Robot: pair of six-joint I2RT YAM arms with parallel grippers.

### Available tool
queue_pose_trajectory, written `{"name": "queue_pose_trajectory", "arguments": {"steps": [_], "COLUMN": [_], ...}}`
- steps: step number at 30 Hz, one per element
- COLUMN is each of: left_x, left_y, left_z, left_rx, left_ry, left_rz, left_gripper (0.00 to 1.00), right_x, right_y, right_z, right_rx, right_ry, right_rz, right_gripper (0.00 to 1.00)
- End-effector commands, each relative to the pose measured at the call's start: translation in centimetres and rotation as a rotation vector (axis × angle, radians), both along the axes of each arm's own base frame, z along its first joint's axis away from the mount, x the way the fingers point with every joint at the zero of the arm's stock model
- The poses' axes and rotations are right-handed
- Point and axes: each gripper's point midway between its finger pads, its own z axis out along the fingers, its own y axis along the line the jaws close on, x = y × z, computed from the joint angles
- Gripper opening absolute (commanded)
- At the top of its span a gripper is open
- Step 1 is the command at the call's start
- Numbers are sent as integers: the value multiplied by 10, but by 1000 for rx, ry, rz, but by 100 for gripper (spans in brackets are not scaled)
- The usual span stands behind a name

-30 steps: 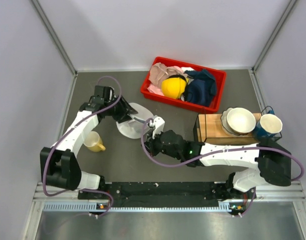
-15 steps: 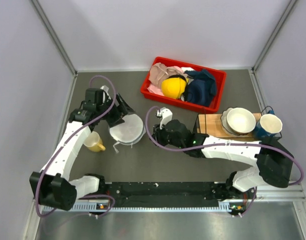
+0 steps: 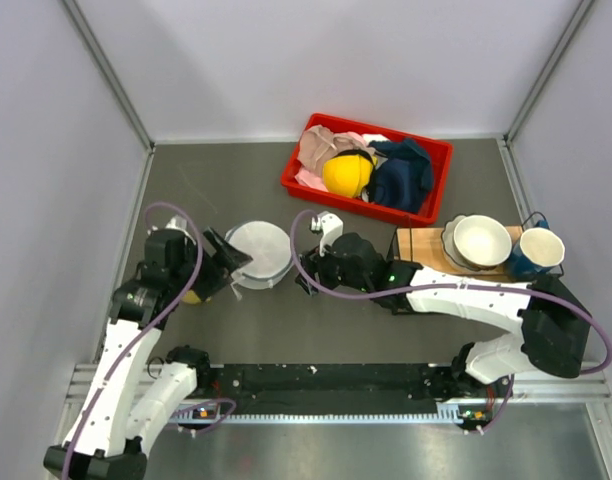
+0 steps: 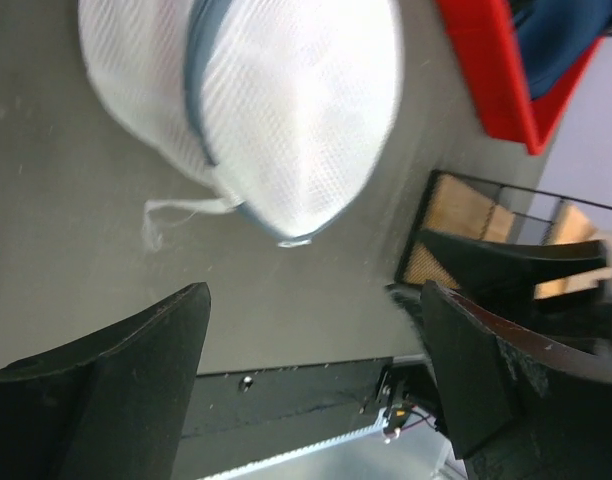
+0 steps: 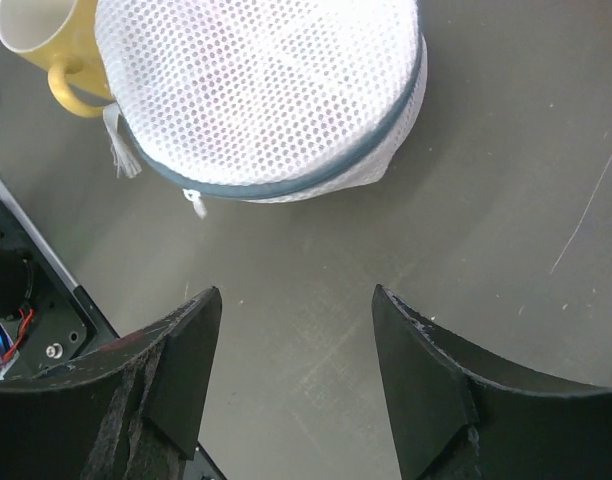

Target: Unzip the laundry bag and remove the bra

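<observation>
Laundry bag is lying loose toward the table's left edge now. Left gripper is backing away and right gripper is staying still, both with jaws spread and empty. Zip is looking shut, so unzipping is needing a fresh grasp.

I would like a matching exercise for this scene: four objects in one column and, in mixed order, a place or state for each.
1 laundry bag
2 yellow mug
3 red bin
4 white bowl

A on the wooden stand
B holds cloths
C just beside the laundry bag
D white mesh ball on the table

Pairs: 1-D, 2-C, 3-B, 4-A
</observation>
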Motion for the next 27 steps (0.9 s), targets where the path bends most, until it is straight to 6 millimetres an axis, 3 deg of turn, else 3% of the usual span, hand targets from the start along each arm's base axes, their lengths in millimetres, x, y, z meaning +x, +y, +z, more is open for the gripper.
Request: {"name": "queue_pose_trajectory", "arguments": {"steps": [1,3,9,17,19,20,21,23,24,26,27], "left_x": [-6,-4,13,45,53,58,61,68,68,71,71], "left_y": [-8,-18,-17,-27,-27,-26,-25,-26,-27,-30,-31], "left_z": [-42,-49,-62,-53,-61,-58,-64,-54,-57,-50,-51], "left_rx": [-78,-143,-172,-195,-166,-150,-126,-100,-87,-92,-95], "left_ry": [108,119,96,34,43,31,51,34,61,53,59], "left_rz": [28,26,103,99,93,92,89,64,57,36,33], "left_gripper": [92,92,91,83,75,62,34,9,2,0,0], "right_x": [9,7,3,-4,-3,-6,-7,-9,-11,-14,-15], "right_y": [12,12,9,9,12,18,22,30,38,49,58], "right_z": [34,35,33,29,26,27,22,7,10,4,13], "right_rx": [70,70,67,67,63,76,74,78,117,173,230], "right_ry": [-45,-42,-35,-20,-7,13,36,115,129,183,179], "right_rz": [24,33,45,78,75,99,101,85,100,101,125], "right_gripper": [64,65,66,67,67,67,68,68,68,67,67]}}
